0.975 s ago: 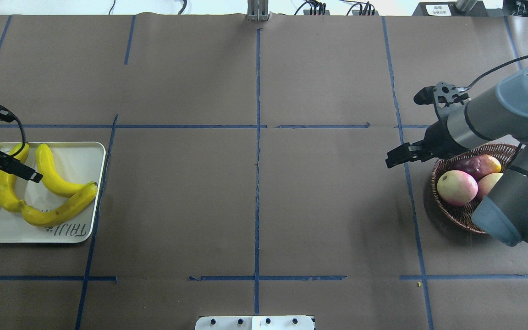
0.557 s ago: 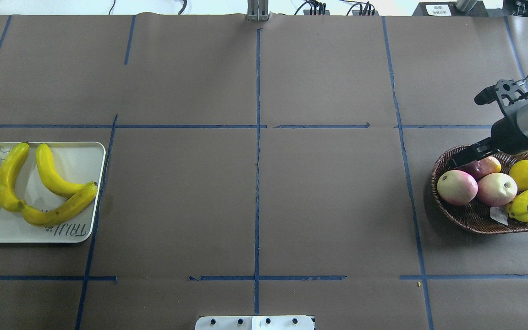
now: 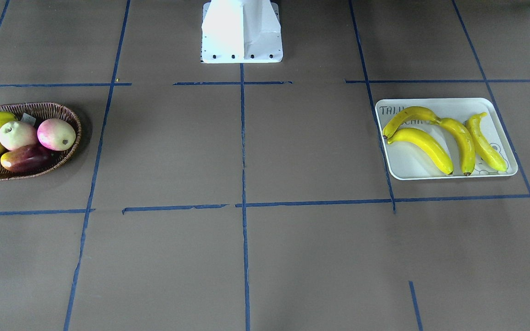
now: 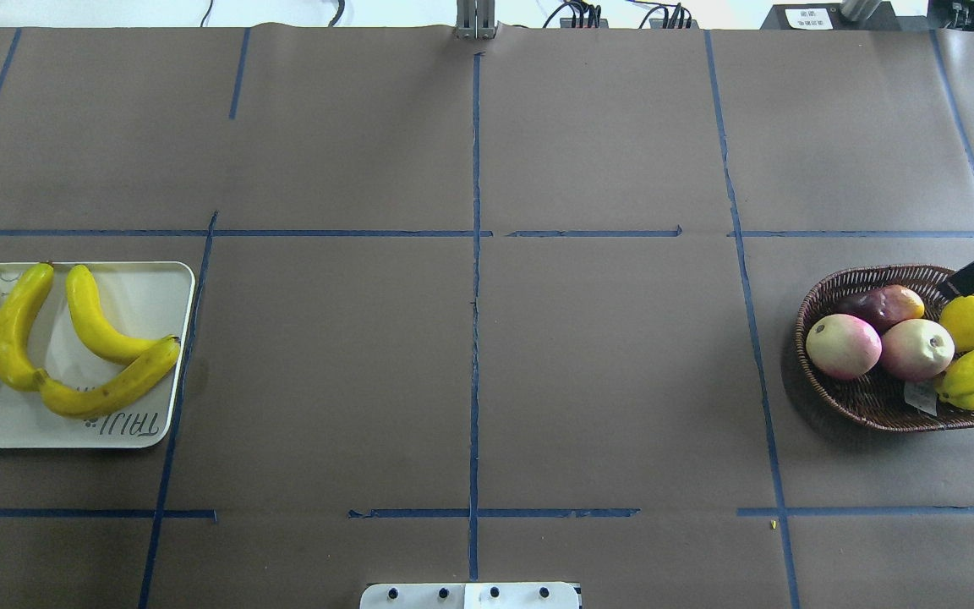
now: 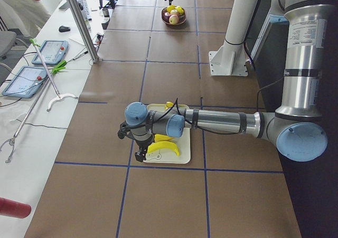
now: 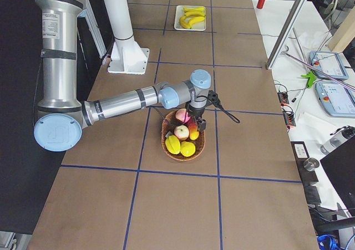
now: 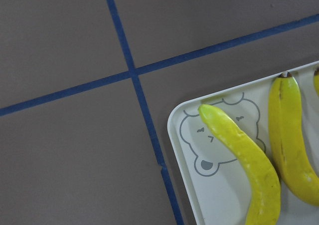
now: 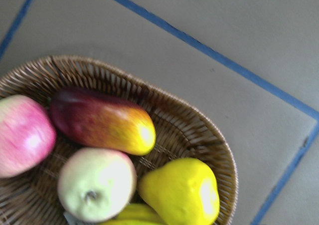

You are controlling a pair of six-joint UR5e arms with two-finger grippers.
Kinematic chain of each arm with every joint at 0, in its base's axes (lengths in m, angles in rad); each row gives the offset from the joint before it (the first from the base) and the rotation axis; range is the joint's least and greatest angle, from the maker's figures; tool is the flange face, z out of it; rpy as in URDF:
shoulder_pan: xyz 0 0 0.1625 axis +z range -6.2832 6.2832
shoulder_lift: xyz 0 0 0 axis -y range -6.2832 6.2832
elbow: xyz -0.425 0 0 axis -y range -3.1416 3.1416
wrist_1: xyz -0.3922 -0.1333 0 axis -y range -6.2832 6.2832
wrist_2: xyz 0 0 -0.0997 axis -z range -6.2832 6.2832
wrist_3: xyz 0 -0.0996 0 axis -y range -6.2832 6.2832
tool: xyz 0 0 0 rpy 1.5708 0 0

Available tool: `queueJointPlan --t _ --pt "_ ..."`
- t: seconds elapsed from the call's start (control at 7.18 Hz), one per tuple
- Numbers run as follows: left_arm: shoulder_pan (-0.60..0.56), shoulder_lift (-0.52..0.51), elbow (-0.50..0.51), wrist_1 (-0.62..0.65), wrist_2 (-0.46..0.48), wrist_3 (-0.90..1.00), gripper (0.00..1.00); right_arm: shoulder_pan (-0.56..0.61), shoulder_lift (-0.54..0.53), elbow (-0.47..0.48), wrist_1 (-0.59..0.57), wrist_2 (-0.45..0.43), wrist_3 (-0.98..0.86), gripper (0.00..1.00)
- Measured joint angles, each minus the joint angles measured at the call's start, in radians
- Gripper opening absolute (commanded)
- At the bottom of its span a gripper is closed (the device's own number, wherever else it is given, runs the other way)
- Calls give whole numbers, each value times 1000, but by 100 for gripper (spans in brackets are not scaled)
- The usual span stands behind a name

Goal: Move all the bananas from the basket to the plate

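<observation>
The right gripper (image 4: pixel 965 282) hung over the far rim of the oval dark brown wicker basket (image 4: pixel 863 399), its jaws open. The left gripper (image 5: pixel 140 153), likewise open, hovered by a corner of the white rimmed tray (image 4: pixel 145 292), where all four curved yellow bananas (image 4: pixel 106 391) lay.

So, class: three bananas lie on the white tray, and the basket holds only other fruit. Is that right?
Not quite. The overhead view shows four bananas on the white tray, not three. The basket does hold only other fruit.
</observation>
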Motion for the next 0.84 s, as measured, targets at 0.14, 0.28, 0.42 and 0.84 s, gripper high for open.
queueJointPlan --t 0.14,0.28,0.42,0.84 --pt "-11 11 11 7 0 -1 100 51 -39 -13 -17 -2 -39 100" --pt "-15 24 19 10 -1 -2 100 95 -62 -27 -23 -2 -50 100" --pt "-18 30 18 11 1 -2 100 131 -72 -45 -26 8 -54 100" --pt "-40 74 -25 7 11 2 100 202 -110 -79 -20 36 -67 100"
